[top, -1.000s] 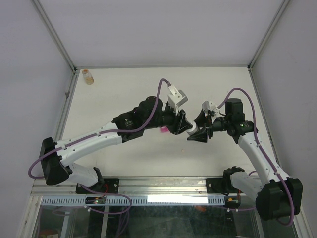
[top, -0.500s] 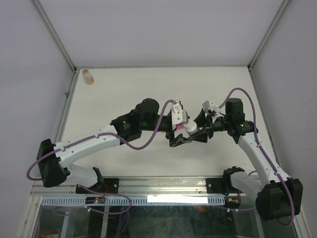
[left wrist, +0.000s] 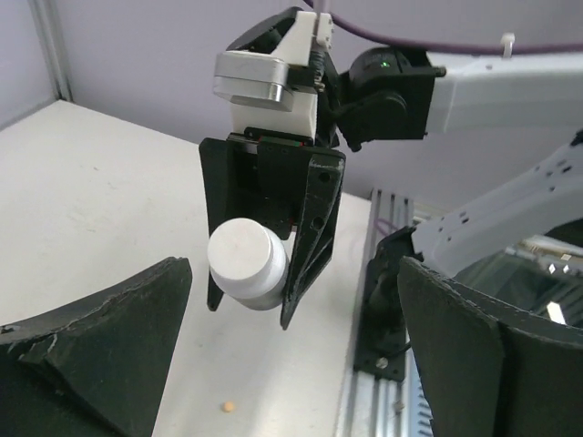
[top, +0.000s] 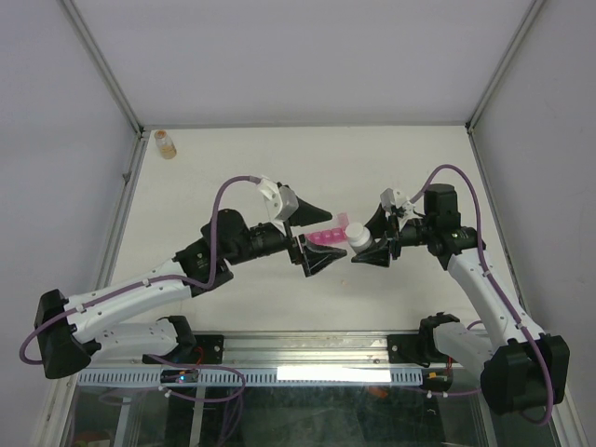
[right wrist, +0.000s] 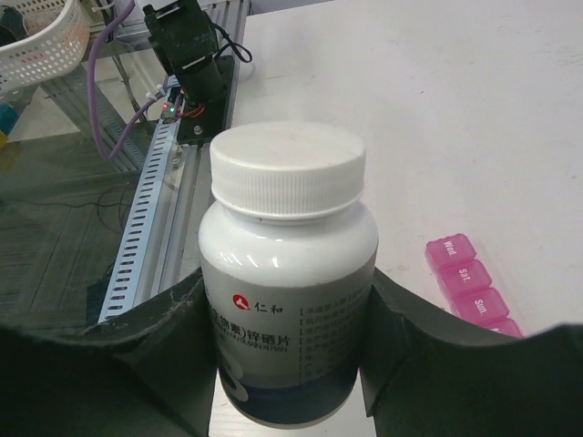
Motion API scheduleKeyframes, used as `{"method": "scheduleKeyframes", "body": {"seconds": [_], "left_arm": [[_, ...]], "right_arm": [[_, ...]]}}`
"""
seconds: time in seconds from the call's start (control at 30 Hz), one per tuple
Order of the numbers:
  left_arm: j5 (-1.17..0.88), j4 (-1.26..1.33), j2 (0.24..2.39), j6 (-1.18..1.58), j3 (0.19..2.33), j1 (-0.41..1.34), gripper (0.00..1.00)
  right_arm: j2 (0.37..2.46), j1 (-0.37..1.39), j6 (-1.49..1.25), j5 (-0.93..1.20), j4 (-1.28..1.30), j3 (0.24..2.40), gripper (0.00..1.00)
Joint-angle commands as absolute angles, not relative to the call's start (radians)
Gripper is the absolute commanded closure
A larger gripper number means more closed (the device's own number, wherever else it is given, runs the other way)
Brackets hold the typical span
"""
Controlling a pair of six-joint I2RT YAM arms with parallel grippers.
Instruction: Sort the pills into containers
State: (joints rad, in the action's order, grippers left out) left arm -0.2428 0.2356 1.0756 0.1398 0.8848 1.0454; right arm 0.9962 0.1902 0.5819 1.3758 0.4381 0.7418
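The left arm has drawn back, its left gripper [top: 321,235] wide open and empty, with a loose pill [left wrist: 230,407] below it, the organiser [top: 333,232] just ahead with its long axis toward the right gripper [top: 371,250], which clamps the capped bottle [top: 360,242].

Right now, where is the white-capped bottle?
In the top view the white-capped bottle is right of centre, clamped in the right gripper, just to the right of the pink pill organiser.
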Motion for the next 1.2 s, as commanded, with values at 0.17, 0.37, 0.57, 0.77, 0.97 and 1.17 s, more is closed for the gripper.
{"method": "scheduleKeyframes", "body": {"seconds": [0.17, 0.37, 0.57, 0.77, 0.97, 1.17], "left_arm": [[-0.091, 0.448, 1.017, 0.525, 0.762, 1.034, 0.01], [0.052, 0.219, 1.080, 0.526, 0.887, 1.067, 0.30], [0.170, -0.009, 1.215, 0.489, 1.058, 1.125, 0.36], [0.180, -0.092, 1.303, 0.461, 1.161, 1.140, 0.36], [0.131, -0.113, 1.352, 0.454, 1.204, 1.139, 0.44], [0.090, -0.121, 1.358, 0.414, 1.209, 1.140, 0.65]], "right_arm": [[1.000, 0.185, 0.581, 1.383, 0.399, 0.773, 1.00], [0.999, 0.184, 0.581, 1.378, 0.399, 0.773, 1.00], [1.000, 0.184, 0.583, 1.375, 0.399, 0.773, 1.00], [1.002, 0.184, 0.583, 1.373, 0.401, 0.773, 1.00], [1.002, 0.184, 0.584, 1.376, 0.400, 0.773, 1.00], [0.999, 0.184, 0.583, 1.377, 0.403, 0.773, 1.00]]}}
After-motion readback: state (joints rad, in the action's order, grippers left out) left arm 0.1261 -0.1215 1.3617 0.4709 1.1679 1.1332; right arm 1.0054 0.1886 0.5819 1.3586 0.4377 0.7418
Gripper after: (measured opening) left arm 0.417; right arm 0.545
